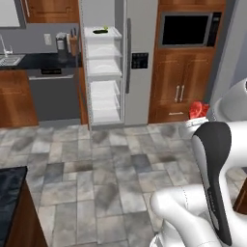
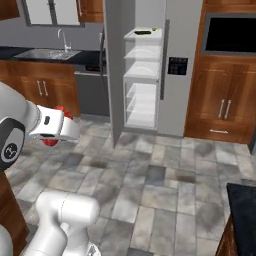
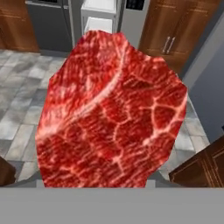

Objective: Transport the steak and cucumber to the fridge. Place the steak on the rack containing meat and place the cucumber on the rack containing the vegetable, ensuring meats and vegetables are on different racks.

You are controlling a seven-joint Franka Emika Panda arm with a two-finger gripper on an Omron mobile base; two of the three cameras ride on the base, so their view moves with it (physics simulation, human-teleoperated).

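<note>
The gripper (image 1: 197,116) held the steak (image 3: 111,109) up in the air, well short of the fridge (image 1: 118,62) — jaws clamped on it, w/ the red meat poking out past the hand. The fridge stood open; a cucumber (image 1: 100,31) lay on its top shelf near the front edge.
</note>
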